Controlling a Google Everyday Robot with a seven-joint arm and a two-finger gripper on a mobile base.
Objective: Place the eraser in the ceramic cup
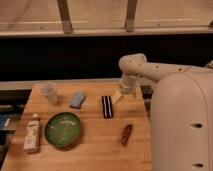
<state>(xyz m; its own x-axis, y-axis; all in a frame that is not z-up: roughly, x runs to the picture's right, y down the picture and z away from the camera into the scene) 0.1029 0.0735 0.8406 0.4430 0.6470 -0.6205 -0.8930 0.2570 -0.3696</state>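
Observation:
The eraser [107,106], a narrow black block with two pale stripes, lies flat near the middle of the wooden table [95,147]. Far to its left stands the ceramic cup [49,93], small, whitish and upright near the table's back left corner. My gripper [117,98] hangs from the white arm just right of the eraser's far end and slightly above the table. It is open, with nothing in it.
A blue-grey pad [77,100] lies between cup and eraser. A green bowl [63,129] and a white bottle [32,132] sit at the front left. A reddish-brown oblong [126,134] lies front right. My white body [182,125] fills the right side.

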